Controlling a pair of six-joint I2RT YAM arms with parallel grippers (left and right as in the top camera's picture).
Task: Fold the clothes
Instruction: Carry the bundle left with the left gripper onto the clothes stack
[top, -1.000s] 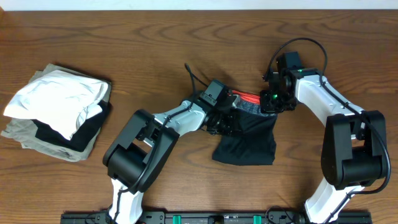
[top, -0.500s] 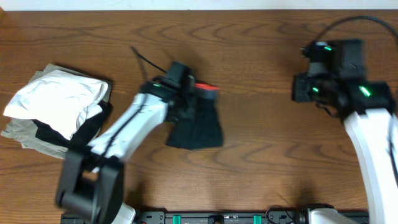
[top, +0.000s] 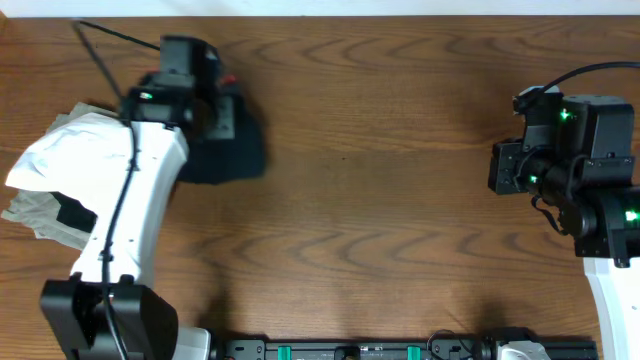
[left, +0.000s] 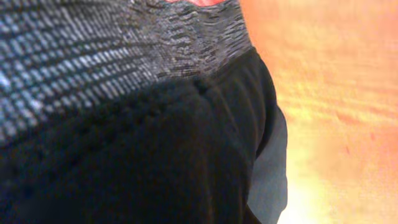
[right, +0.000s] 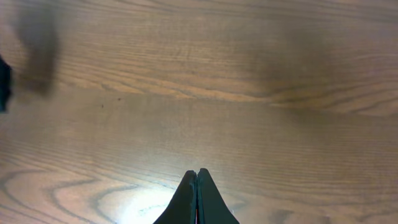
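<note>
The left fingers are clenched on the black soft-fabric trousers at the red-and-grey waistband. The folded bundle is at the far-left part of the brown wooden surface, just beside a pile of a white shirt and a khaki-olive garment. The right fingers are pressed together, empty, well apart. The cloth looks light and limp, so it is likely to sag and unfold; the thick waistband is the best hold. The pile crowds the left side.

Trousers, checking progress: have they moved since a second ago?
Yes, the trousers went left from the middle of the table and are now near the pile.
</note>
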